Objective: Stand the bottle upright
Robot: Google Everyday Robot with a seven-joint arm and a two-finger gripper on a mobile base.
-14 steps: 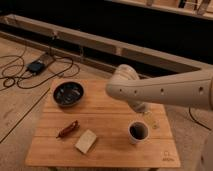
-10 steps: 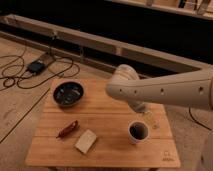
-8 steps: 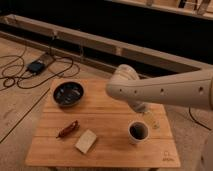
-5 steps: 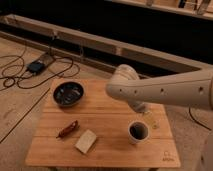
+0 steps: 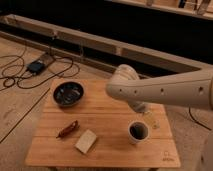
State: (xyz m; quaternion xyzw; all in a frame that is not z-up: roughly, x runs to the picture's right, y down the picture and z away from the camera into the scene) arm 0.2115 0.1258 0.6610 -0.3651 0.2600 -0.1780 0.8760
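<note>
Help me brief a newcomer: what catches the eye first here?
The big white robot arm reaches in from the right over the wooden table, its end effector hanging at the table's right side, high above the clear bottle beside the white mug. A dark bowl sits at the back left.

Matt pale wooden table (image 5: 107, 150), clear bottle (image 5: 150, 120)

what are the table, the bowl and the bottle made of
Table: light wood, matte, with plank seams showing.
Bowl: dark with glossy glints, probably glazed ceramic, possibly plastic.
Bottle: clear with a pale yellowish tint; plastic or glass, can't tell which. It sits right of the mug, well below the gripper.
</note>
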